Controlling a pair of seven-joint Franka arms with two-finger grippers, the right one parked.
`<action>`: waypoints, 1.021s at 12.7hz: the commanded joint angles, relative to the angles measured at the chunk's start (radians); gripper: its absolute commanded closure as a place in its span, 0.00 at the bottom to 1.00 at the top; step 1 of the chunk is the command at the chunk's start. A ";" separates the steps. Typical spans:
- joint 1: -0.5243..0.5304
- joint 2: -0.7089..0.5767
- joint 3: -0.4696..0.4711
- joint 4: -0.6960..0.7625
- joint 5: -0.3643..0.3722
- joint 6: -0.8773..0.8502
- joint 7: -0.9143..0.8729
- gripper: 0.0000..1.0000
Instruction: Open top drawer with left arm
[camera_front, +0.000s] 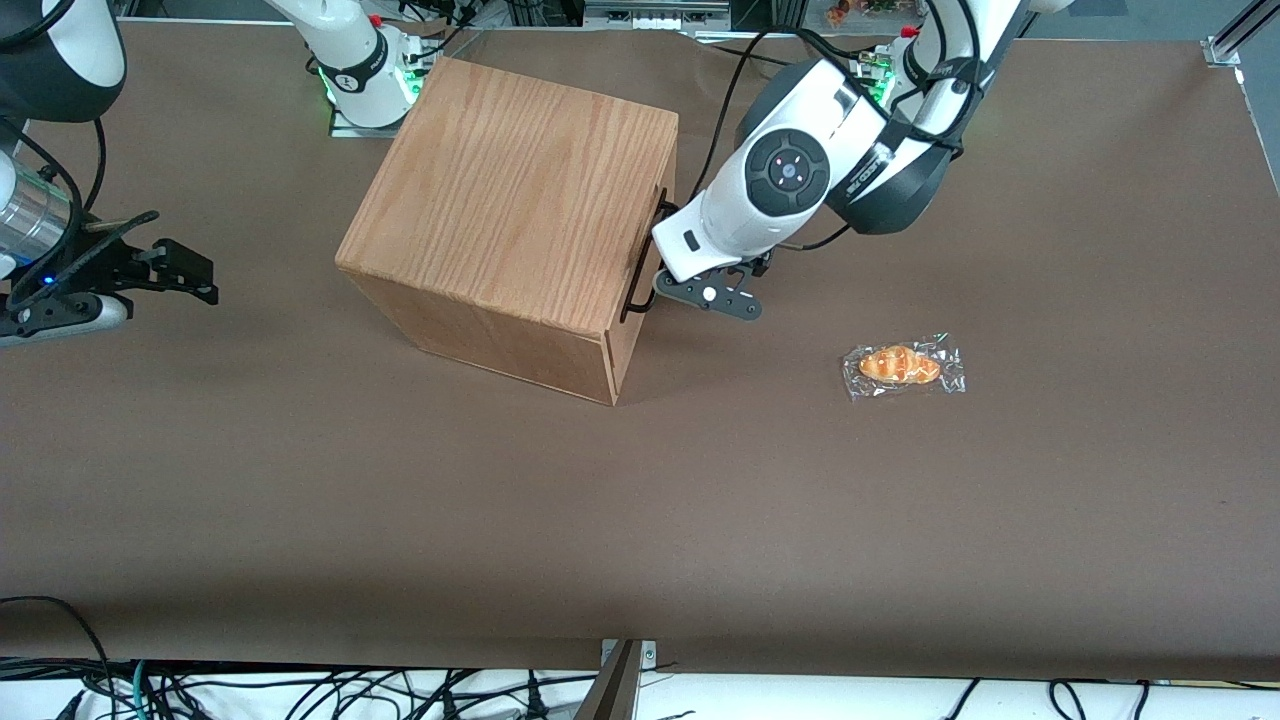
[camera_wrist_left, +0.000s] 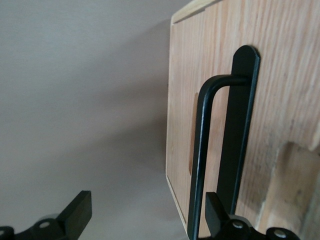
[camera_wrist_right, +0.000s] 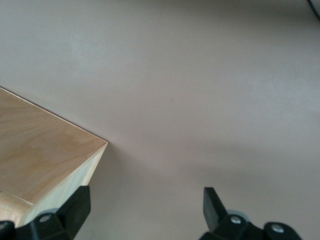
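Observation:
The top drawer's light-oak front (camera_wrist_left: 182, 115) faces the working arm's end of the table and sits flush in the oak casing (camera_front: 520, 190). Its thin black wire bar handle (camera_front: 641, 270) stands off the front and shows close up in the left wrist view (camera_wrist_left: 199, 150). The left arm (camera_front: 785, 180) reaches down beside the casing. Its gripper (camera_front: 655, 287) is open at the handle. In the left wrist view the gripper (camera_wrist_left: 147, 202) straddles the bar: one finger (camera_wrist_left: 214, 207) lies between bar and drawer front, the other finger (camera_wrist_left: 77, 210) is well clear of it.
A wrapped croissant (camera_front: 903, 366) lies on the brown table (camera_front: 640, 520), toward the working arm's end and nearer the front camera than the gripper. The black backplate (camera_wrist_left: 240, 125) of the handle is fixed to the drawer front.

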 joint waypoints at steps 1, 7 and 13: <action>-0.006 0.030 0.015 0.035 -0.053 0.004 0.087 0.00; -0.008 0.056 0.015 0.036 -0.051 0.008 0.093 0.00; -0.006 0.054 0.016 0.032 -0.036 0.011 0.095 0.00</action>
